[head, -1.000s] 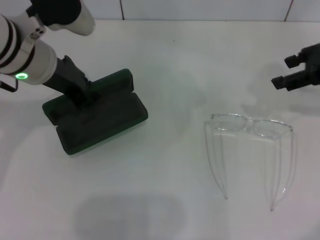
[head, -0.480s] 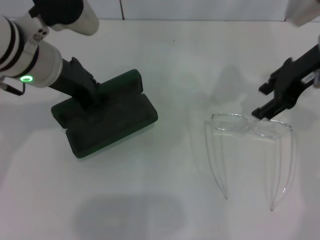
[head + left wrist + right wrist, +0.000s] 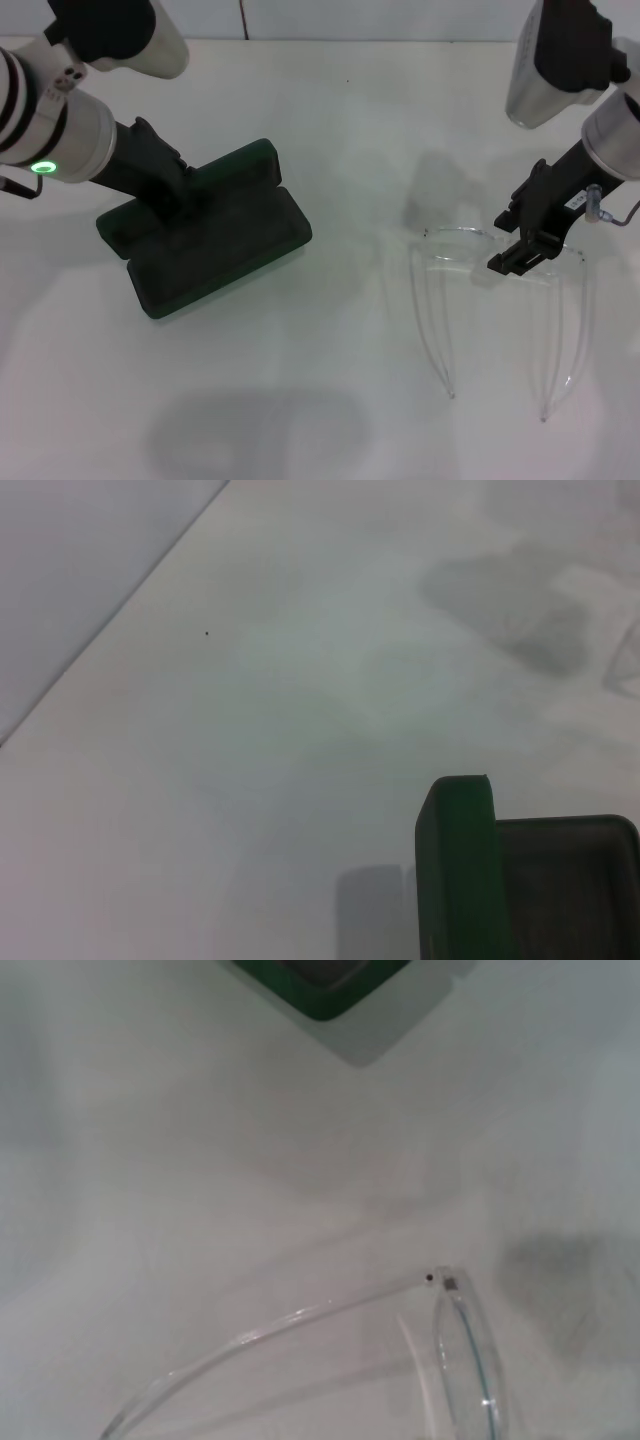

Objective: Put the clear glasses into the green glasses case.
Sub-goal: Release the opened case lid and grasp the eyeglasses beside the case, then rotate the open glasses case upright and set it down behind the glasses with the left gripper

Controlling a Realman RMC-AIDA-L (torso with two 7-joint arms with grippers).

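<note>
The green glasses case (image 3: 225, 250) is held open above the white table at the left, its lid (image 3: 235, 165) tipped back. My left gripper (image 3: 168, 195) reaches into it at the hinge side and grips its wall. The left wrist view shows mostly white table, with the case's green wall (image 3: 455, 865) and dark lining (image 3: 570, 890) at the bottom right. The clear glasses (image 3: 455, 243) lie on the right with both temple arms unfolded toward me. My right gripper (image 3: 507, 240) hovers open over the front of the frame, near the bridge. The right wrist view shows one lens and temple of the clear glasses (image 3: 462, 1345), with a corner of the case (image 3: 320, 982) farther off.
The white table (image 3: 340, 380) is bare between the case and the glasses. A wall runs along its far edge (image 3: 400, 20). The right arm's white forearm (image 3: 555, 60) hangs above the far right of the table.
My right gripper has swung in from the far right edge and now sits over the front of the glasses. The left gripper and the case shifted slightly right. The glasses have not moved.
</note>
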